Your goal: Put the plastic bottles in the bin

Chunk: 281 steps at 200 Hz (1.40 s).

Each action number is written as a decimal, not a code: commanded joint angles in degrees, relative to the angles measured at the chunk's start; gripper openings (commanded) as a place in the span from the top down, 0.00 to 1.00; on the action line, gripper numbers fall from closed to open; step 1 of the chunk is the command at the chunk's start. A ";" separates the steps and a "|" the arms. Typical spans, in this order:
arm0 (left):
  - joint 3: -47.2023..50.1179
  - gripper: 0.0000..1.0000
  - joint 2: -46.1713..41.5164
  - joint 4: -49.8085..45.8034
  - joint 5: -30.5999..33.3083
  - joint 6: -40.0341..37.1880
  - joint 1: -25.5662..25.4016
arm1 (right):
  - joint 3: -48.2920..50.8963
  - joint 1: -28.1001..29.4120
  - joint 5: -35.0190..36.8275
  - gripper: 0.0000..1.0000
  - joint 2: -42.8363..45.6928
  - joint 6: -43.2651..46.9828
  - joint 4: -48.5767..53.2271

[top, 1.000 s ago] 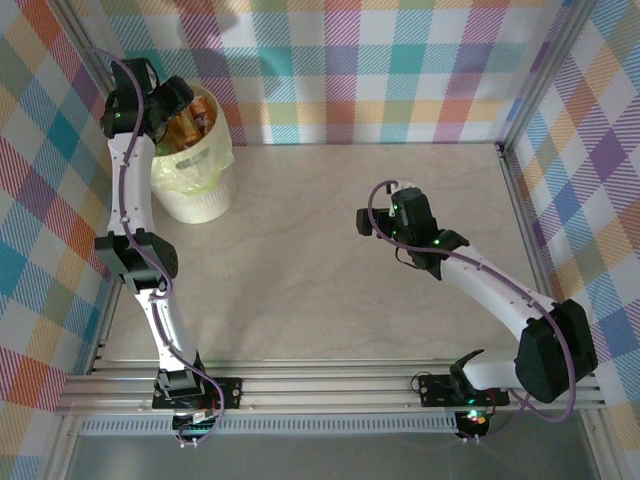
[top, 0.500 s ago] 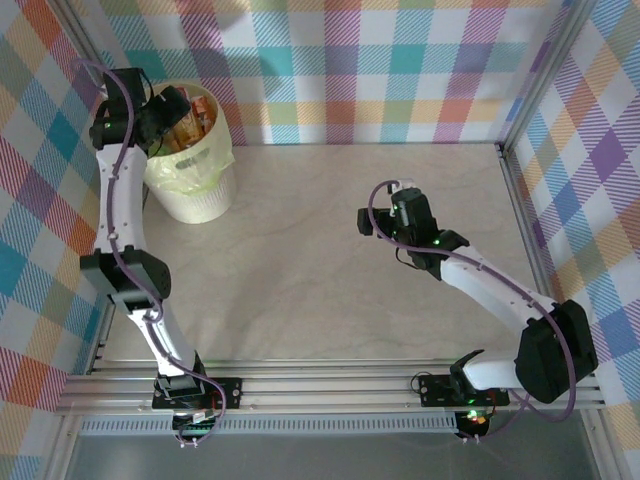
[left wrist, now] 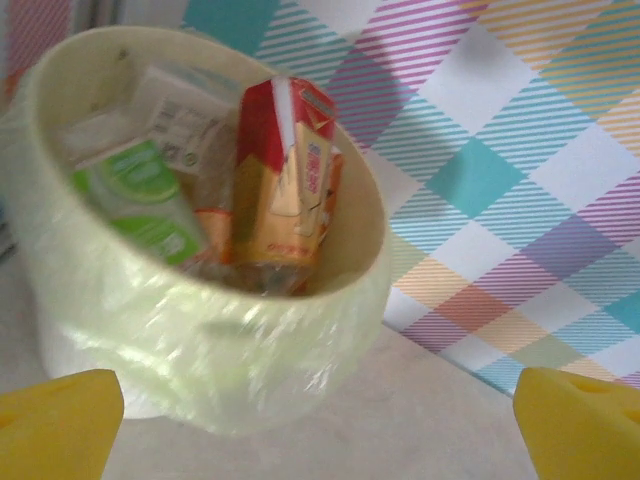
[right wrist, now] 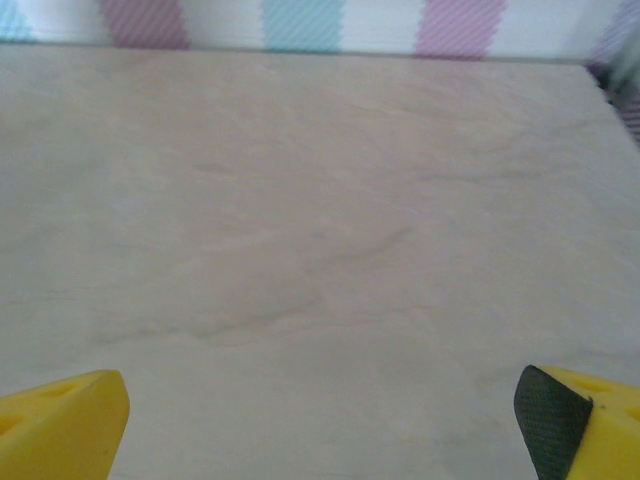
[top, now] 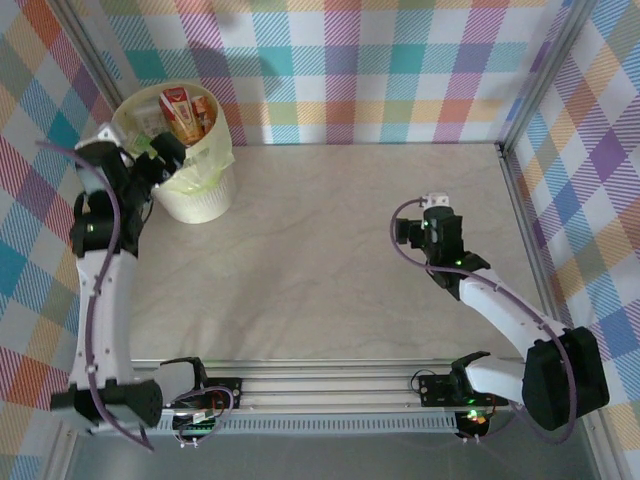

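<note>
The bin (top: 205,195), pale yellow and translucent, stands at the table's far left. Several plastic bottles (top: 185,113) are piled inside it. In the left wrist view a red-and-orange-labelled bottle (left wrist: 285,190) stands on end in the bin (left wrist: 200,360), beside a green-labelled one (left wrist: 140,195). My left gripper (top: 160,157) hangs just near-left of the bin's rim. It is open (left wrist: 320,440), its yellow fingertips (left wrist: 55,425) far apart with nothing between them. My right gripper (top: 428,212) is over bare table right of centre, also open (right wrist: 320,430) and empty.
Checkered walls close in the far, left and right sides of the pale tabletop (top: 330,250). A metal rail (top: 330,385) with both arm bases runs along the near edge. The bin sits close to the far-left corner.
The left arm has drawn back from above the bin toward the near left, and its jaws have opened wide. The right arm has shifted to the right.
</note>
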State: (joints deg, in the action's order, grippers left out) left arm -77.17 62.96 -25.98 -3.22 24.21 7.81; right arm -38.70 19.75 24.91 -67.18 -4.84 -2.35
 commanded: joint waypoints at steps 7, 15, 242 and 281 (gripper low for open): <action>12.83 0.00 -8.68 5.03 11.74 -0.75 0.28 | 3.75 -5.44 -0.81 0.00 -0.10 4.58 -7.74; 16.87 0.00 -11.24 5.91 15.13 -0.94 0.27 | 4.59 -7.34 -2.40 0.00 -0.79 4.29 -8.98; 58.18 0.00 16.03 72.96 8.35 -22.54 -8.88 | 15.49 -19.00 -23.28 0.00 -20.73 3.83 -45.82; 53.77 0.00 26.06 72.45 15.56 -25.16 -13.97 | 15.51 -18.97 -23.36 0.00 -20.81 3.83 -45.77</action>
State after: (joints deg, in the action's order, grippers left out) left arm -20.45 86.43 45.23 8.60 0.82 -3.97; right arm -22.15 1.06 1.48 -88.05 -0.21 -45.89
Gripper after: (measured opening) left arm 0.997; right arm 0.996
